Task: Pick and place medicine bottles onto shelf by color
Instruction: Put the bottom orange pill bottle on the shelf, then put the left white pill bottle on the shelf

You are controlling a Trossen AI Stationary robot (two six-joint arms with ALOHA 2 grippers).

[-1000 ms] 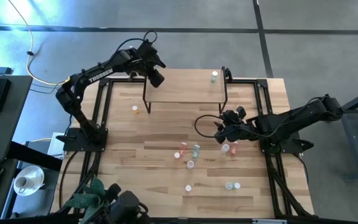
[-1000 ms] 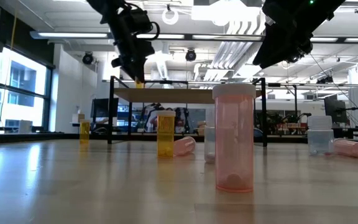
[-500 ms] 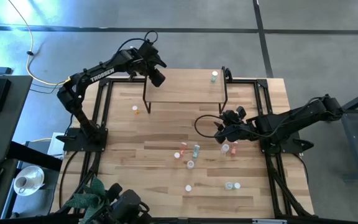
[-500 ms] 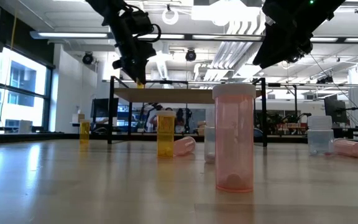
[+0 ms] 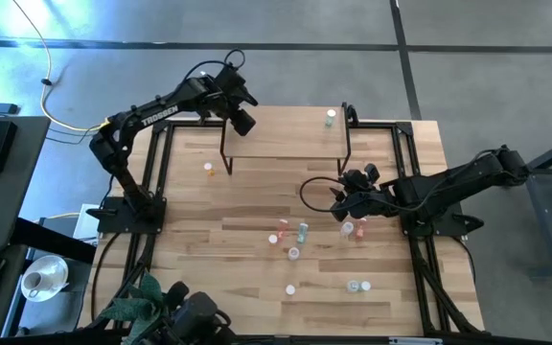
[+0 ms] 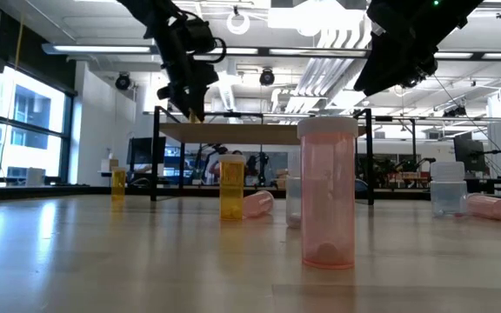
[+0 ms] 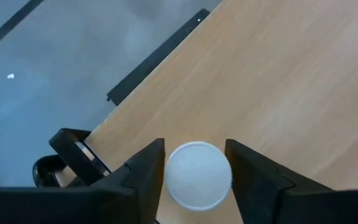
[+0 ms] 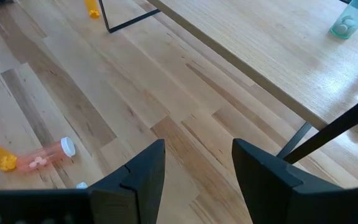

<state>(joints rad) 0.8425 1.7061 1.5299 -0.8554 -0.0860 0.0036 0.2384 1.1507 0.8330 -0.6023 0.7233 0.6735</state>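
Observation:
The shelf (image 5: 286, 144) stands at the table's far middle. My left gripper (image 5: 242, 122) hangs over its far left corner, pointing steeply down. Its fingers (image 7: 148, 168) stand open, close on either side of the white cap (image 7: 197, 175) of an orange bottle (image 6: 195, 117) that stands upright on the shelf (image 7: 291, 74). A teal bottle (image 5: 330, 118) stands on the shelf's far right corner. My right gripper (image 5: 341, 203) hovers open and holding nothing (image 8: 194, 162) above the table, right of centre, near several loose medicine bottles (image 5: 290, 238). My left gripper comes from above with one finger on each side of the bottle's white cap (image 7: 173, 177). Whether the fingers touch the cap I cannot tell. The bottle stands upright on the shelf board.
An orange bottle (image 5: 209, 170) stands alone left of the shelf. Pink, orange and pale bottles stand or lie across the table's middle and near part (image 6: 327, 196). Black frame rails (image 5: 161, 172) run along both table sides. A plant (image 5: 137, 297) sits at the near left corner.

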